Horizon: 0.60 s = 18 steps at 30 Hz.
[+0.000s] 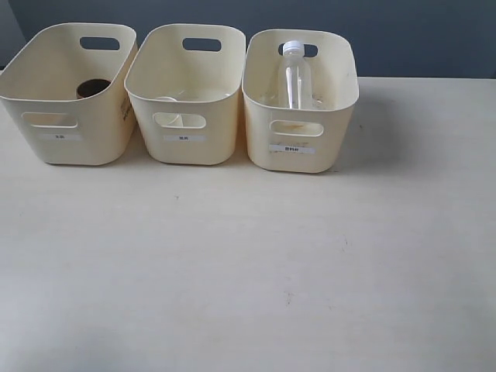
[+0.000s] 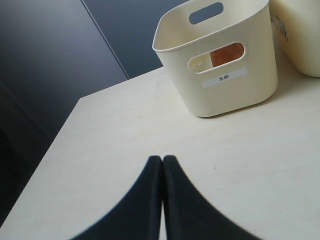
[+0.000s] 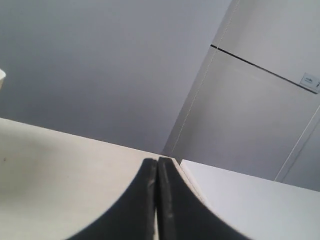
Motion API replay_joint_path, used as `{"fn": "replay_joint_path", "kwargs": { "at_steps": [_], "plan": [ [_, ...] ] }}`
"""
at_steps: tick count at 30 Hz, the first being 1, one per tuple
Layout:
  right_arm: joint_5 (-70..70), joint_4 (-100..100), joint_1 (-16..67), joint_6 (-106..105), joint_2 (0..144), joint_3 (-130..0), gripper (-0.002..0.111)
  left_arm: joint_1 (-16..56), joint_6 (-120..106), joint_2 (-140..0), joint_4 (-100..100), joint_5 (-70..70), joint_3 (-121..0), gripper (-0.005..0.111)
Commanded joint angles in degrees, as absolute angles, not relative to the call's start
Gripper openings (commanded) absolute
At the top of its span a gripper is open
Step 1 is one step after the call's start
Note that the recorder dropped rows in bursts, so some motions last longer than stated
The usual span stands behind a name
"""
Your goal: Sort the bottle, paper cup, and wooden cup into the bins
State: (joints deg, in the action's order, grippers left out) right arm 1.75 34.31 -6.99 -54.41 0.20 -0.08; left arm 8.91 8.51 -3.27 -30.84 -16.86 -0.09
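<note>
Three cream bins stand in a row at the back of the table. The left bin [image 1: 70, 97] holds the dark brown wooden cup [image 1: 92, 87], whose side also shows through the handle cutout as the wooden cup [image 2: 225, 54]. In the middle bin [image 1: 186, 97] lies the white paper cup [image 1: 172, 99], only partly visible. The clear bottle [image 1: 294, 74] with its white cap stands upright in the right bin [image 1: 301, 105]. My left gripper [image 2: 162, 159] is shut and empty over the table, well short of the left bin [image 2: 225, 80]. My right gripper [image 3: 157, 161] is shut and empty near a table corner. Neither arm shows in the exterior view.
The pale wooden table [image 1: 248, 263] spreads wide in front of the bins. A dark wall [image 1: 418, 35] runs behind them. A white surface [image 3: 250, 200] adjoins the table's edge in the right wrist view.
</note>
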Motion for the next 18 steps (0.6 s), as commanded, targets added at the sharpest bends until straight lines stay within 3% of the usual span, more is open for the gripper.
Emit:
{"fn": "replay_joint_path", "kwargs": {
  "at_steps": [1,8,18],
  "plan": [
    [4.2,31.0,-7.3,-50.7,0.0,0.0,-0.001,9.2,8.6,-3.1,-30.8,-16.3,0.0,0.000],
    [5.7,-1.6,-7.3,-1.3,0.0,0.0,-0.001,9.2,8.6,-3.1,-30.8,-16.3,0.0,0.000],
    [6.1,0.8,-7.3,0.0,0.0,0.0,-0.001,9.2,8.6,-3.1,-30.8,-16.3,0.0,0.000]
  ]
}}
